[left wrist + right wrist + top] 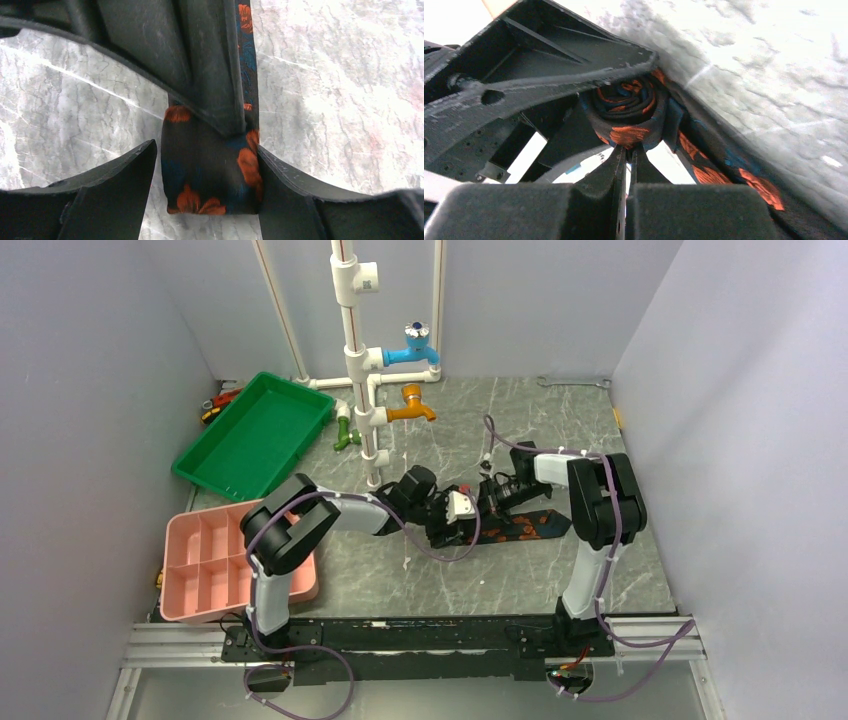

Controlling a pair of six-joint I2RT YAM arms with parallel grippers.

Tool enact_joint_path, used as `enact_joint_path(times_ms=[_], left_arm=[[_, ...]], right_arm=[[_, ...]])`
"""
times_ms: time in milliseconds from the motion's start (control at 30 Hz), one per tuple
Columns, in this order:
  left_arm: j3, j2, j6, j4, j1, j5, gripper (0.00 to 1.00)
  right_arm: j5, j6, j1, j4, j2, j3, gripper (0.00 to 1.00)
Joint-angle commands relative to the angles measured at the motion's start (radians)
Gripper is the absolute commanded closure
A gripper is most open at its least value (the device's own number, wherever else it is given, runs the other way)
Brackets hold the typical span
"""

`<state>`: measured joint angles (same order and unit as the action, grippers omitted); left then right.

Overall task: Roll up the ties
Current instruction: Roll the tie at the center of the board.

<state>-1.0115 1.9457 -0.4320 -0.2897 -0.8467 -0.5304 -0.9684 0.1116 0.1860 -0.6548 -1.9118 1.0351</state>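
Mid-roll. Tie (522, 526) lies mid-table (350, 100), roll (210, 175) partly wound, tail flat toward the right arm. Left gripper (206, 150) jaws spread, straddling the roll. Right gripper (626, 150) jaws nearly pressed together at the roll's end; can't tell if they nip fabric. Next, I'd say: wind along the tail, keep it tight.

- The middle of the surface (380, 582) is crowded: your left gripper (468, 528) and right gripper (489, 508) meet over the rolled end of the tie (210, 170), and the right one reaches in between the left jaws.
- Behind them, the white pipe stand (362, 370) and its taps block the way.
- On the left, the green tray (255, 435) and pink box (205, 565) fill the edge.
- You have bare room in front of the tie.
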Motion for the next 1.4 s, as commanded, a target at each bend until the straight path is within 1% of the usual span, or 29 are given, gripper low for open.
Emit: enact_joint_path(times_ms=[0,100,233,333,367,433,500,633,667,800,833,900,967,1033,1100,1200,1300,1367], left_arm=[[0.058,0.025,-0.015,-0.049,0.022,-0.115,0.27],[0.040,0.047,-0.021,-0.154,0.022,-0.173,0.28],[-0.047,0.102,0.014,-0.181,0.017,-0.246,0.31],[-0.060,0.120,0.021,-0.208,0.003,-0.277,0.34],[-0.063,0.124,0.015,-0.205,-0.001,-0.277,0.37],[-0.079,0.136,0.009,-0.170,-0.011,-0.280,0.48],[-0.092,0.139,0.018,-0.110,-0.015,-0.247,0.57],[-0.063,0.104,0.025,0.000,-0.018,-0.133,0.68],[-0.058,0.096,0.020,0.039,-0.020,-0.104,0.70],[-0.041,0.085,0.013,0.150,-0.030,-0.018,0.70],[-0.038,0.083,0.009,0.167,-0.035,0.001,0.69],[-0.029,0.077,0.009,0.181,-0.045,0.033,0.65],[-0.031,0.079,0.009,0.195,-0.050,0.050,0.61],[-0.038,0.086,0.006,0.209,-0.054,0.055,0.59],[-0.055,0.092,0.001,0.225,-0.058,0.063,0.58],[-0.076,0.098,-0.003,0.246,-0.059,0.071,0.57],[-0.092,0.100,0.001,0.261,-0.058,0.063,0.54],[-0.100,0.102,0.015,0.262,-0.058,0.045,0.50]], right_arm=[[0.148,-0.088,-0.036,-0.040,-0.079,0.020,1.00],[0.156,-0.102,-0.062,-0.066,-0.110,0.040,1.00],[0.165,-0.102,-0.099,-0.085,-0.151,0.066,1.00],[0.168,-0.102,-0.118,-0.111,-0.193,0.101,1.00],[0.170,-0.128,-0.120,-0.117,-0.203,0.111,1.00],[0.166,-0.133,-0.119,-0.117,-0.214,0.126,1.00],[0.170,-0.138,-0.119,-0.108,-0.206,0.128,1.00],[0.150,-0.191,-0.112,-0.113,-0.125,0.113,1.00],[0.139,-0.205,-0.113,-0.128,-0.101,0.113,0.95],[0.073,-0.217,-0.113,-0.161,0.017,0.092,0.61],[0.057,-0.206,-0.112,-0.157,0.045,0.082,0.55],[0.022,-0.173,-0.105,-0.128,0.081,0.062,0.47],[-0.002,-0.141,-0.078,-0.091,0.085,0.054,0.46],[-0.003,-0.115,-0.045,-0.049,0.075,0.055,0.47],[0.001,-0.080,-0.021,-0.019,0.060,0.056,0.52],[0.073,-0.101,-0.004,-0.046,0.008,0.075,0.68],[0.158,-0.169,-0.009,-0.114,-0.030,0.085,0.79],[0.206,-0.195,-0.012,-0.133,-0.042,0.080,0.92]])
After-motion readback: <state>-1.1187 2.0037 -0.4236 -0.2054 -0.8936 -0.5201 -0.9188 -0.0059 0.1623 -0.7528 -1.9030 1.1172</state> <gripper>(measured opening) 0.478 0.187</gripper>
